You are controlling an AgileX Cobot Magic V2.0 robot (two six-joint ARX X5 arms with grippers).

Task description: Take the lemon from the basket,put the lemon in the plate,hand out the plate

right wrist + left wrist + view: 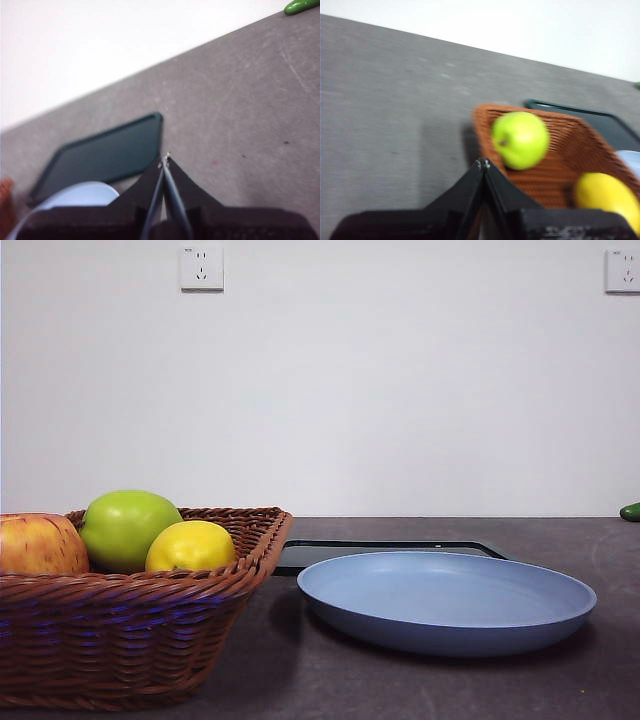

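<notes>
Reaching for the lemon (190, 546) is, by my judgement, the step in hand, since it lies in the basket (140, 640) and the plate (445, 602) is bare. The left gripper (483, 162) hangs above the desk (395, 115) at the basket's edge, its fingers pressed together at the tips and holding nothing. They need to part before descending. The lemon sits just beside the green apple (125, 528), near the basket wall that faces the plate, so a straight drop from above with the fingers straddling its short axis seems best, keeping clear of the apple and the braided rim. The red-yellow apple (38, 544) lies on the green apple's other side.

The right gripper (165, 161) waits over the desk near the plate and the black tray (102, 155), fingers likewise closed and empty.

The lemon is a small oval, bright yellow, faintly dimpled; likely firm but rounded enough to slip under an off-centre squeeze. The basket is woven reddish-brown wicker, ridged and shallow. The plate is matte light blue, smooth, with a low raised rim, so the fruit could roll a little once set down. The desk is dull grey and finely grained.
</notes>
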